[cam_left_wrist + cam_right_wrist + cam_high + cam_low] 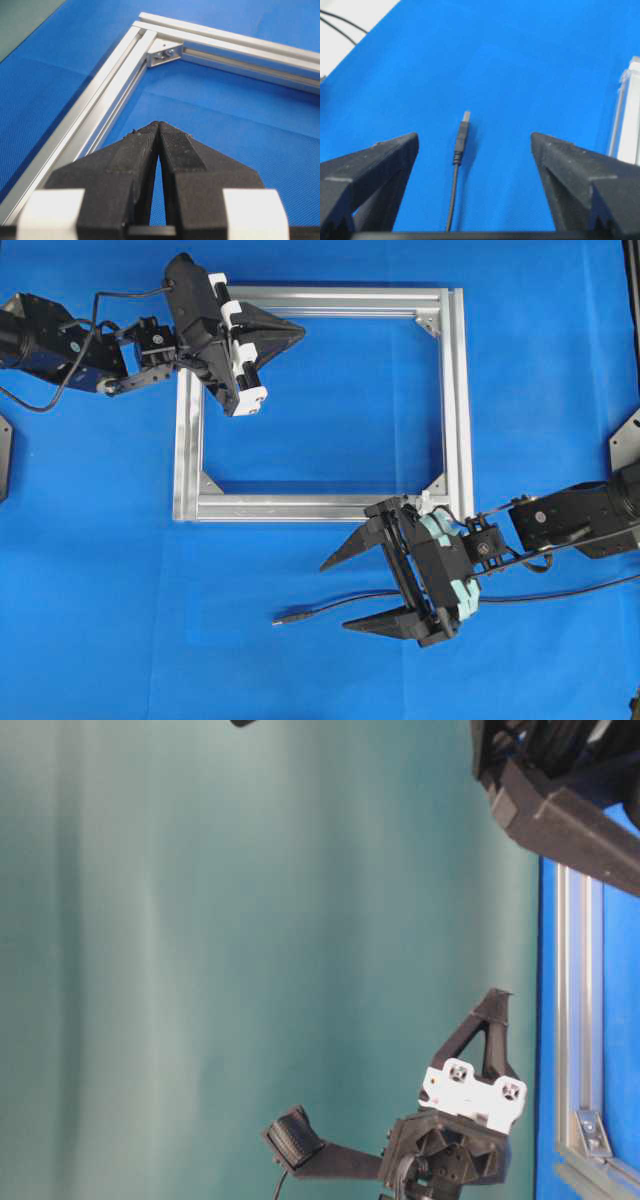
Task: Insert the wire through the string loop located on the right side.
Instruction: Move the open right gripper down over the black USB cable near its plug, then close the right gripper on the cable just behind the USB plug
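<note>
The wire (310, 612) is a thin black cable lying on the blue mat in front of the silver frame (320, 508), with its plug tip (283, 620) pointing left. My right gripper (336, 594) hangs open over it. In the right wrist view the wire (461, 137) runs between the wide-apart fingers, nearer the left one and touching neither. A thin pale strand (618, 115) beside the frame's end may be the string loop; I cannot tell for sure. My left gripper (298, 332) is shut and empty over the frame's far left part, its tips (159, 125) pressed together.
The rectangular aluminium frame has corner brackets (164, 53) and lies flat in the middle of the mat. The wire runs on past the right gripper across the mat. The mat's right edge meets a dark stand (628, 445).
</note>
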